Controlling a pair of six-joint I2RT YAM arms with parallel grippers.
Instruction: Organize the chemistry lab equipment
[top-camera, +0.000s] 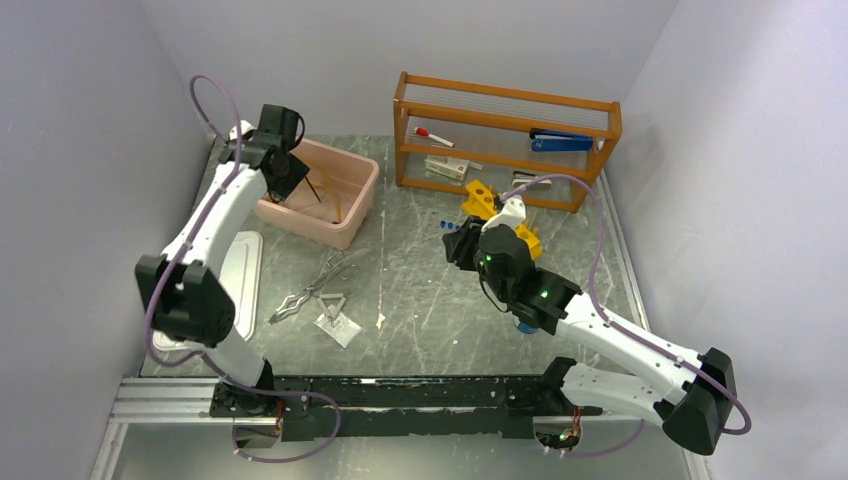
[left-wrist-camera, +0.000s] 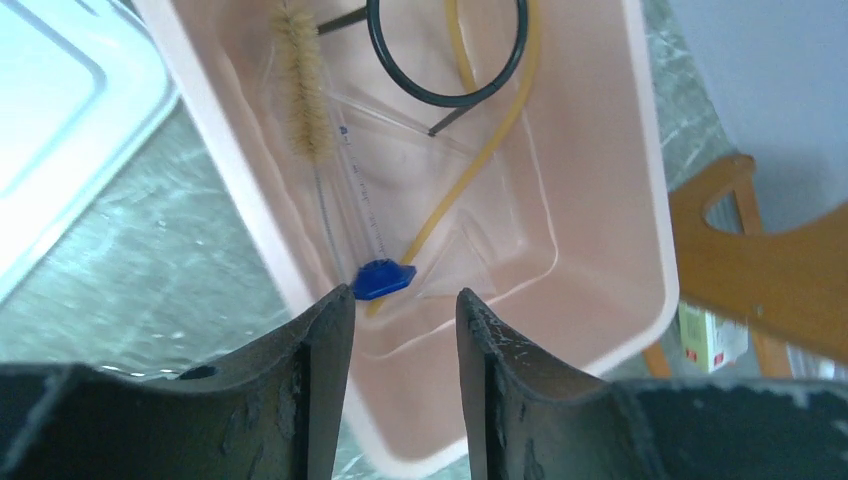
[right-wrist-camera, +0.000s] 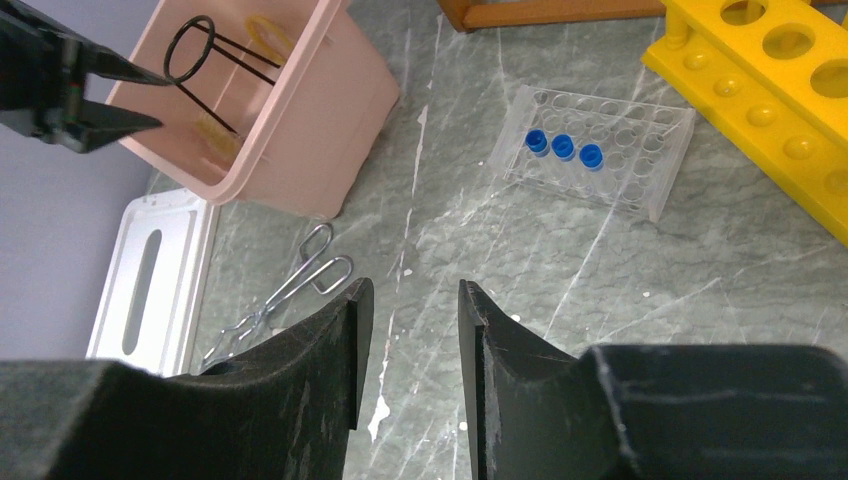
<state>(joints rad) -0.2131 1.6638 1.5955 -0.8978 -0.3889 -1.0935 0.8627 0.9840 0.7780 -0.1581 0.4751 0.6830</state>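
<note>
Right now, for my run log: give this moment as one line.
left gripper: open, over bin | right gripper: open, empty | bin: tubing, ring stand, brush | table: tongs

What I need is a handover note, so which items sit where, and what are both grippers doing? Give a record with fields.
In pink bin: wire ring stand, tubing, brush
On table: tongs, lying apart from the bin; clear rack holding three blue-capped tubes; yellow rack
Left gripper: open, empty, above the bin
Right gripper: open, empty, above the table
Not yet binned: tongs
</note>
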